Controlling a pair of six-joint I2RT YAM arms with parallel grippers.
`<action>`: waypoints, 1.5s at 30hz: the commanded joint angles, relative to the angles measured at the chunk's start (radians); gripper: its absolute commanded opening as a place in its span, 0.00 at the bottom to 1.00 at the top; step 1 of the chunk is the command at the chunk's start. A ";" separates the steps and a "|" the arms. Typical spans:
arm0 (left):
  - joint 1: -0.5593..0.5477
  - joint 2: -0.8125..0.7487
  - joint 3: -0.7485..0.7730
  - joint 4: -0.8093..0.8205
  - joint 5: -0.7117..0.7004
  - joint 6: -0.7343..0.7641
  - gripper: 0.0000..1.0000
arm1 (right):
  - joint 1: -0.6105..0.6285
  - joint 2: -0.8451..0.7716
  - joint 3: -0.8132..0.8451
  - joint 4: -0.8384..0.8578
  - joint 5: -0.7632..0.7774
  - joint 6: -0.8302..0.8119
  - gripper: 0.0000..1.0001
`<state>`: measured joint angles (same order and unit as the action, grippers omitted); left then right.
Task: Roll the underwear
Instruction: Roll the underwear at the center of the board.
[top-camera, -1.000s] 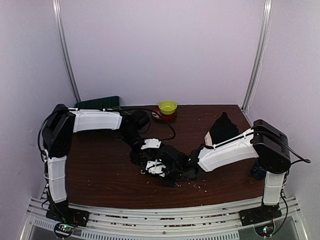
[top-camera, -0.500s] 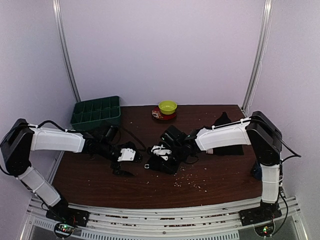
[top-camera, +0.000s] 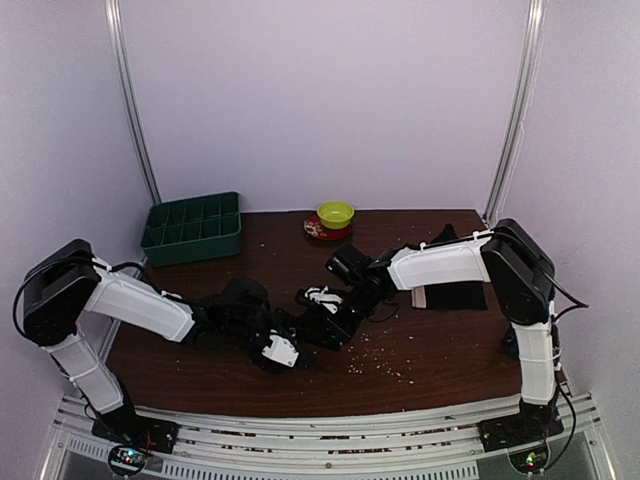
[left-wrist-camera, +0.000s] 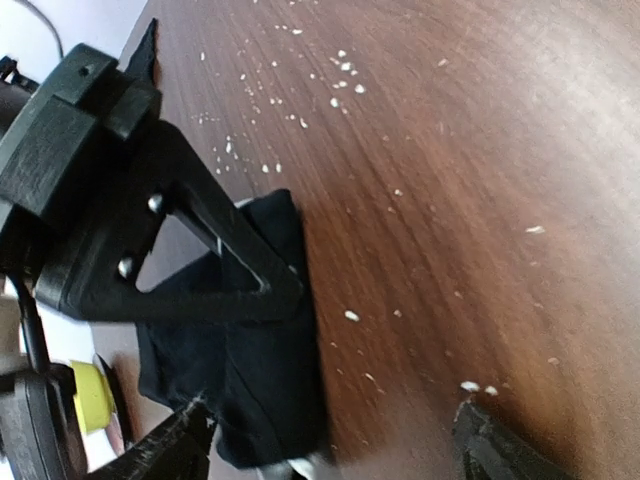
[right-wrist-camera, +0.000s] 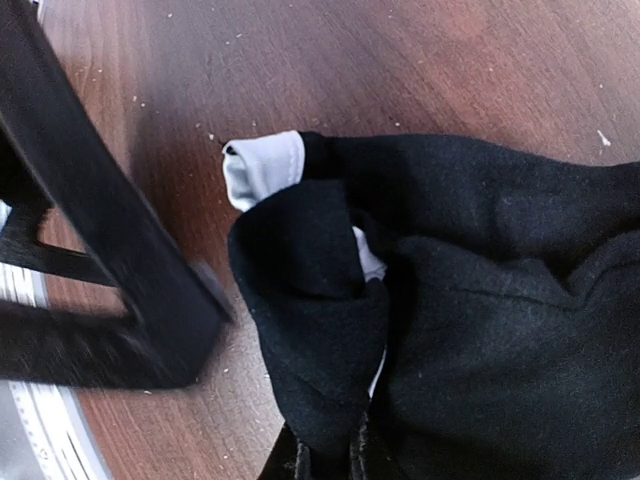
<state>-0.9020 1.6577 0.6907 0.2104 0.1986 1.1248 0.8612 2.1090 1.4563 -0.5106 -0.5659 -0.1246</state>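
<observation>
The bench (top-camera: 440, 350) is seen from above with both arms drawn in low over its middle. The left arm (top-camera: 140, 300), which was reaching in from the back a second ago and was then swung out to the left, has been brought round along the near side. The right arm (top-camera: 440, 265) has been drawn back from the front edge, and the cloth has been carried with it towards the centre. The green tray (top-camera: 190, 225) at the back left corner is left well apart from the work.

The underwear (right-wrist-camera: 480, 300) is found at the middle of the bench as a bunched black heap, partly folded over itself and resting on the wood. A pinch of its fabric is clenched in the right end effector (right-wrist-camera: 328, 462). The left end effector (left-wrist-camera: 333, 430) is held released, its fingers spread wide with nothing clenched between them, just beside the heap on its near side.

One white band (right-wrist-camera: 265, 165) is shown turned outward at the heap's edge. White crumbs (left-wrist-camera: 300, 55) are scattered over the wood around it.

From this it is judged that no tidy roll has been formed yet. The cloth has only been repositioned, and the free end effector has been set up for a second hold. The fabric is expected to be flattened or tucked before rolling can be done.
</observation>
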 joint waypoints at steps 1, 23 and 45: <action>-0.025 0.085 0.051 0.045 -0.125 0.023 0.80 | 0.000 0.057 -0.019 -0.089 -0.027 0.006 0.00; -0.035 0.218 0.155 -0.133 -0.219 -0.035 0.00 | -0.033 -0.004 -0.051 -0.053 -0.007 0.023 0.02; 0.110 0.568 0.831 -1.116 0.214 -0.198 0.00 | 0.099 -0.779 -0.668 0.426 0.657 0.112 0.68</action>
<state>-0.8242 2.1014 1.4582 -0.5858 0.3347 0.9806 0.8993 1.4109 0.8677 -0.1890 -0.1612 -0.0135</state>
